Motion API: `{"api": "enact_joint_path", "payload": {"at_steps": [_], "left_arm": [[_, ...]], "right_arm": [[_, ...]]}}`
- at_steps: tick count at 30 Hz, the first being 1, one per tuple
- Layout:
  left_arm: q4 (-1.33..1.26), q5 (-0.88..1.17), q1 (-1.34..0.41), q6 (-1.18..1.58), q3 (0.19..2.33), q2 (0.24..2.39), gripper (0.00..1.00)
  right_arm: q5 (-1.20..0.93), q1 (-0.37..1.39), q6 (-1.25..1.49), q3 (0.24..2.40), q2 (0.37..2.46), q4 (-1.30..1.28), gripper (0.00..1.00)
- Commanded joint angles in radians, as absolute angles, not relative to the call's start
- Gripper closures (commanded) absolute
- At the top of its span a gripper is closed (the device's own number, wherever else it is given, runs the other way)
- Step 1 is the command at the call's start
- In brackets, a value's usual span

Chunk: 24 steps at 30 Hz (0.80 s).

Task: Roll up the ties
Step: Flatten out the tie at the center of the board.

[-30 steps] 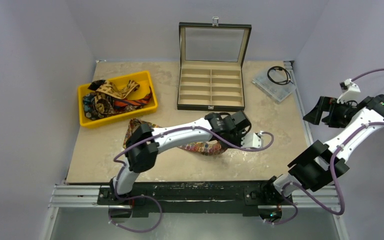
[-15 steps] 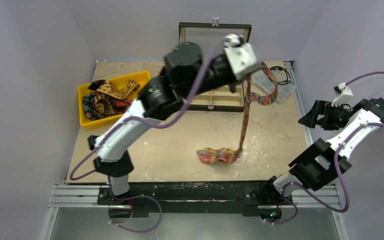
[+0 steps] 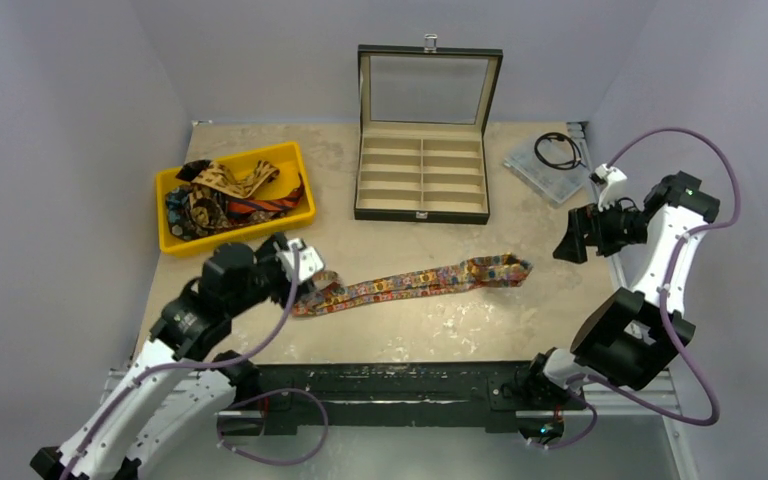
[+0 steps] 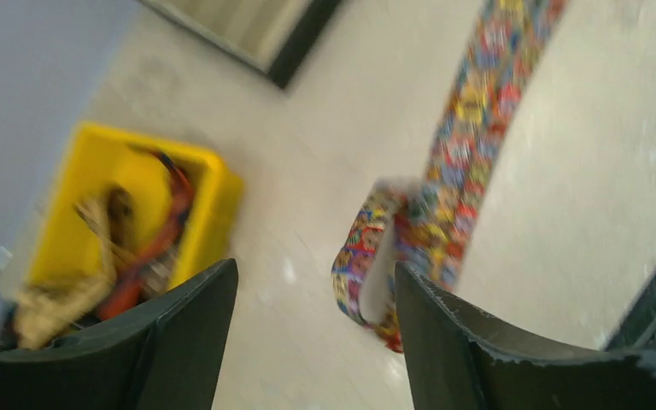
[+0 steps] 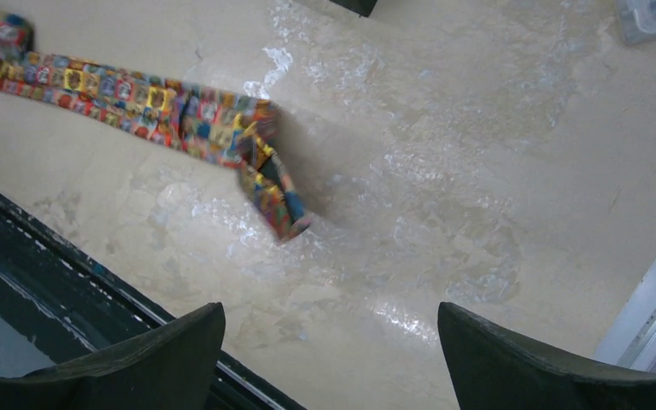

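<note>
Multicoloured tie (image 3: 415,282) stretched across table (image 3: 380,240) (left fingers (image 4: 179,342) parted, empty).

Soft, even light; one wrist view smeared

We find the overhead view bright and sharp, with only faint shadows on the table (image 3: 540,300). Our left wrist view is blurred, smearing the yellow bin (image 4: 73,184) and floral tie (image 4: 470,128). The right wrist view is crisp, with pale glare patches.

The tie (image 3: 415,282) lies flat across the table (image 3: 540,300), left to right. I can pass between it and the case (image 3: 421,213) behind, whose lid (image 3: 430,88) stands up. The bin (image 3: 240,236) blocks the far left, a small box (image 3: 535,170) the back right. Bare surface runs along the near edge.
</note>
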<state>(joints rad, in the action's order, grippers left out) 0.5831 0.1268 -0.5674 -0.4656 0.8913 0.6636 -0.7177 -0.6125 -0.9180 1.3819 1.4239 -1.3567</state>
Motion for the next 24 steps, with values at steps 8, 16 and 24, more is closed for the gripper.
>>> {"api": "enact_joint_path", "payload": {"at_steps": [8,16,24], "left_arm": [[0.859,0.131,-0.517,-0.393,0.696,0.502,0.29],[0.876,0.230,-0.486,-0.568,0.894,0.961,0.33],[0.840,0.225,-0.493,-0.650,1.080,1.360,0.35]], "right_arm": [[-0.498,-0.413,-0.943,1.185,1.323,-1.227,0.08],[-0.368,-0.244,-0.734,1.153,1.472,-0.955,0.20],[-0.302,-0.200,-0.605,1.134,1.613,-0.757,0.35]]}}
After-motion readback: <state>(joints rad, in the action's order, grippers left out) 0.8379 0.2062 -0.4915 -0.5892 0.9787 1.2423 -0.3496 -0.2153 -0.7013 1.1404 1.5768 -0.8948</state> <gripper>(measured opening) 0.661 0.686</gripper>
